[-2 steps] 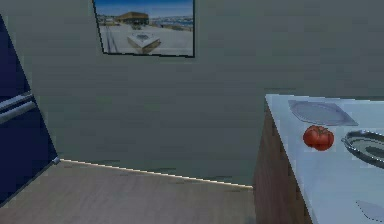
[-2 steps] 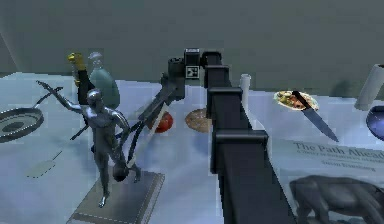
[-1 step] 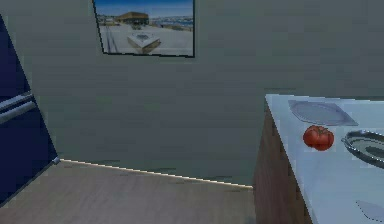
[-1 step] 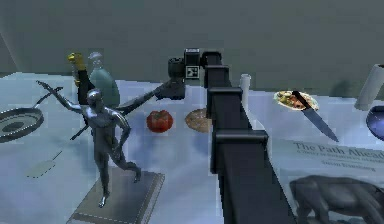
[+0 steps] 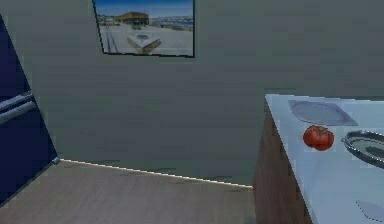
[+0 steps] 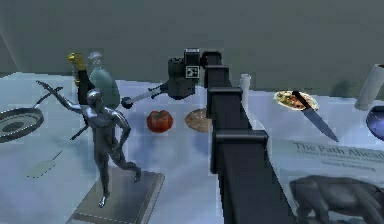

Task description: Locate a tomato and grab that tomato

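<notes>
**Tomato on the counter, beside the arm**

Forward view: at the right, a pale counter (image 5: 300, 185) carries a shallow square tray (image 5: 322, 110) and a metal pan (image 5: 368, 147). The red tomato (image 5: 319, 137) sits between them. A framed picture (image 5: 145, 25) hangs on the wall.

Arm side view: the tomato (image 6: 160, 121) lies on the countertop, just left of the arm (image 6: 235, 150). The gripper (image 6: 130, 101) is above it in the picture. I cannot tell the state of its fingers or whether they hold anything. A plate (image 6: 296, 99) holds food, with a knife (image 6: 318, 120) beside it. A silver statue (image 6: 105, 140) stands in the foreground, left of the tomato.
</notes>
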{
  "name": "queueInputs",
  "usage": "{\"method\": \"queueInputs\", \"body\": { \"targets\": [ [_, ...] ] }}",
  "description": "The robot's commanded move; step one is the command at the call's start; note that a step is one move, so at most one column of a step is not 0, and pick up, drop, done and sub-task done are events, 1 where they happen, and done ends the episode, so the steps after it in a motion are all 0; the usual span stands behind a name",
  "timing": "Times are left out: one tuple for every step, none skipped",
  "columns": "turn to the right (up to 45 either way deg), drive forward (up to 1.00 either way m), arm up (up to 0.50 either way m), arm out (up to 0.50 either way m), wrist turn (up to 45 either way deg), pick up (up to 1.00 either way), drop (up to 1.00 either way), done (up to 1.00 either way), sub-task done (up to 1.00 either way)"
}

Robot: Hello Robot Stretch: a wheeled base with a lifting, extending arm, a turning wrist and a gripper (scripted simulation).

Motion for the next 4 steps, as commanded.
{"method": "queueInputs", "body": {
  "targets": [
    [0.0,0.00,0.00,0.00,15.0,0.00,0.00,0.00,0.00],
    [0.0,0.00,-0.12,0.00,0.0,0.00,0.00,0.00,0.00],
    [0.0,0.00,0.00,0.00,0.0,1.00,0.00,0.00,0.00],
    [0.0,0.00,0.10,0.00,0.0,0.00,0.00,0.00,0.00]
  ]
}}
